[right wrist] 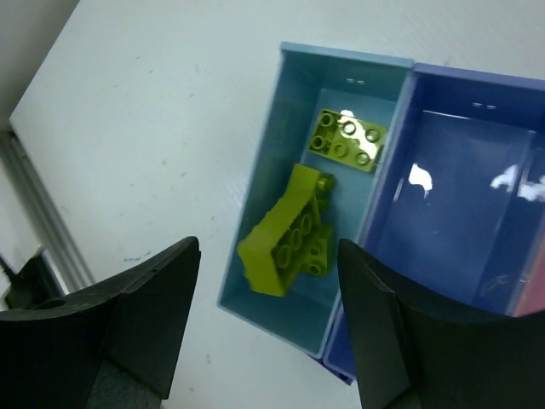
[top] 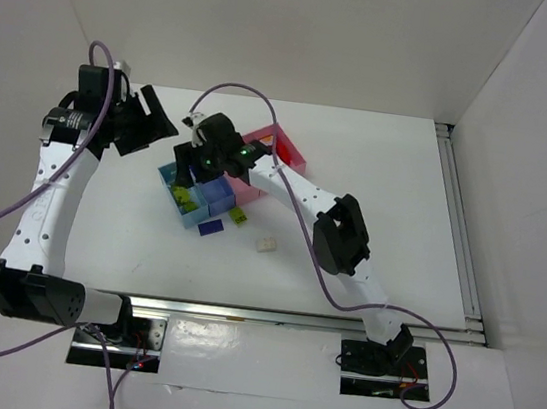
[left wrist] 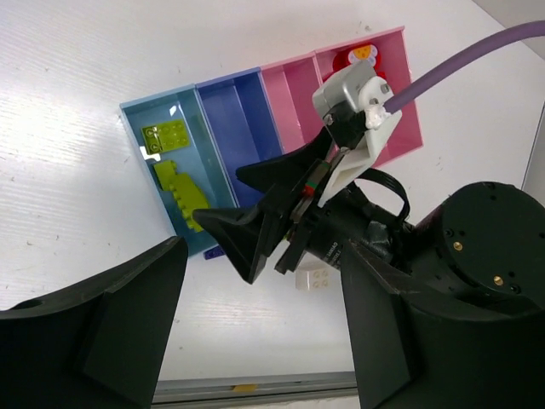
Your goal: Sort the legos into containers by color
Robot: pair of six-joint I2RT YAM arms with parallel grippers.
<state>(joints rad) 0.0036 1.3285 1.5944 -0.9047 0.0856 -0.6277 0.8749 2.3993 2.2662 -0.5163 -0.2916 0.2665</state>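
top: overhead, far | wrists: downward, closer | shared: light blue tray [right wrist: 294, 119]

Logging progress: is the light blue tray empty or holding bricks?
Not empty: the light blue tray holds a flat lime brick and a tilted lime clump.

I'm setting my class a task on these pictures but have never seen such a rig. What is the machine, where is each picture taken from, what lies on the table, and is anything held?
Two robot arms are bolted to a white table. One picture looks down from above; the others come from a camera on each wrist, dark fingers at the bottom. On the table: a light blue tray with lime green bricks, a medium blue tray, pink trays, one holding a red brick. A purple brick, green brick and cream brick lie loose. The left end effector and right end effector are open, holding nothing.
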